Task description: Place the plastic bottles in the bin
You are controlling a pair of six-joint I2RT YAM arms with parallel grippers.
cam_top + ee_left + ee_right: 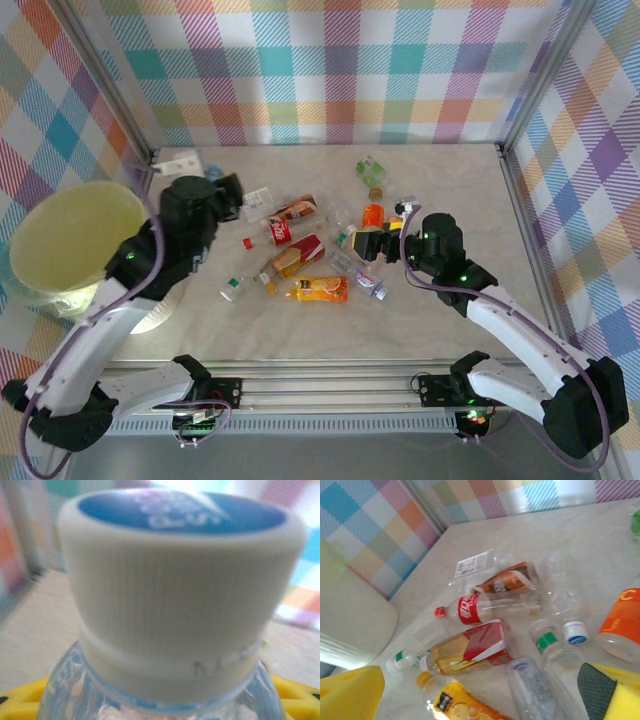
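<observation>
Large round pale yellow-green plastic bin [62, 238] at the left edge of the pale marbled worktop [450, 180].

Just right of the bin's far rim, the left jaws, clenched on a small clear plastic bottle [180, 615] with a ribbed white cap and a blue disc on top. Cap close up against the wrist camera, yellow finger pads [22, 700] at either side below the neck. Clearly lifted off the worktop.

Farther right of the bin, near the worktop's middle, a loose heap of crushed plastic bottles lying flat:
- a clear one with a white label [258, 197]
- a brown-labelled one [298, 209]
- a red-labelled one [279, 231]
- a red-and-tan-labelled one [297, 257] just nearer the arm bases
- an orange-and-yellow juice bottle [320, 289] nearest the bases
- a small white-capped clear one [232, 289] on the bin's side of the heap

Beyond the heap from the bin, an orange-labelled bottle [372, 214] and, towards the far wall, a green one [372, 170].

Right jaws released, spread wide with nothing between them, well above the side of the heap away from the bin. Yellow fingers [350, 695] at both lower corners of the right wrist view, and a clear bottle with a white-and-blue cap [565, 605] ahead.
</observation>
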